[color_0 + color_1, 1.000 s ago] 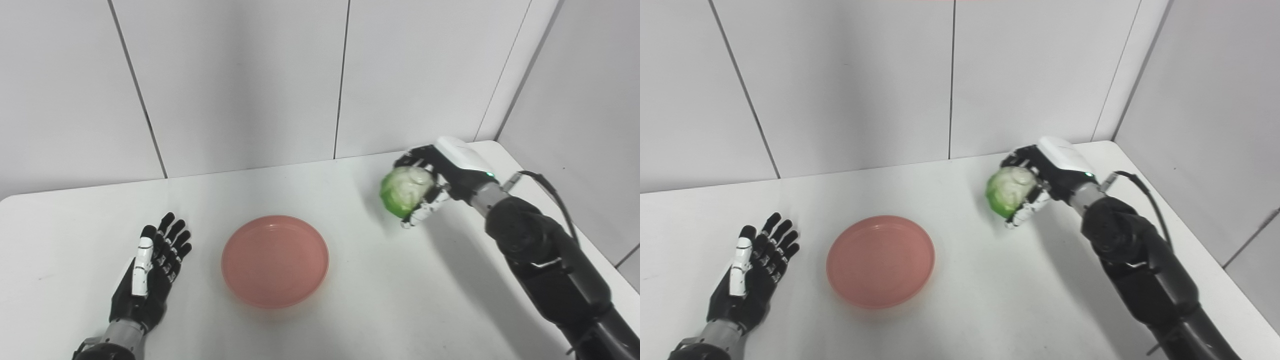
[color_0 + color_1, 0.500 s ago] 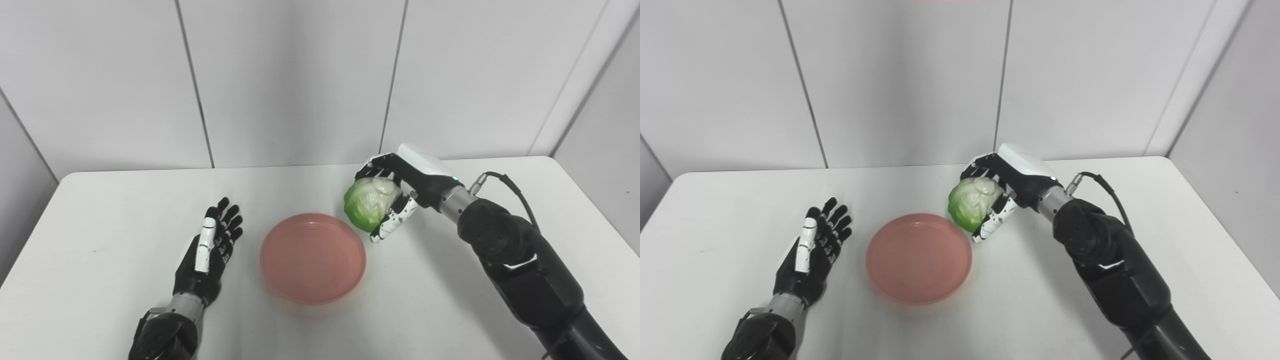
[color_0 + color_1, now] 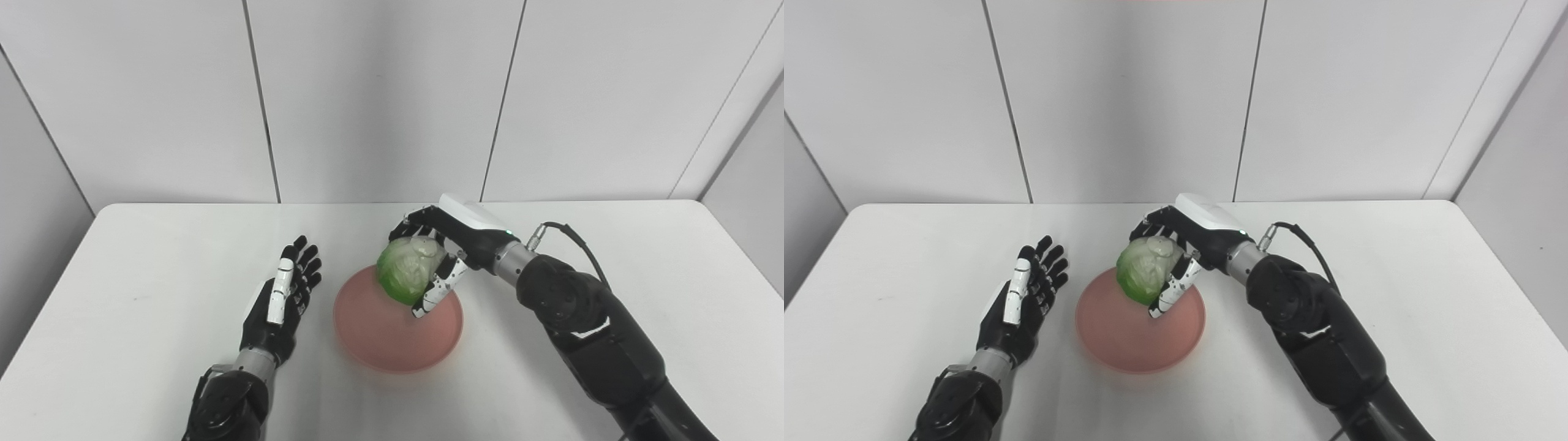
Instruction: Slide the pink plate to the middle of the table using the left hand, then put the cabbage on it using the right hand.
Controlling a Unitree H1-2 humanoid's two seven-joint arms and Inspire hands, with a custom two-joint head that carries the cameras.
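Near the middle of the white table (image 3: 153, 257) sits the pink plate (image 3: 392, 343). Over its far part the right hand (image 3: 441, 251) grips the green cabbage (image 3: 405, 271), fingers and thumb wrapped around it. Just left of the plate, apart from it, the left hand (image 3: 282, 300) is open and holds nothing, fingers straight.

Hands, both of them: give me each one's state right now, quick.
Left hand: open, fingers apart, holding nothing, beside the pink plate.
Right hand: shut on the cabbage, over the plate.
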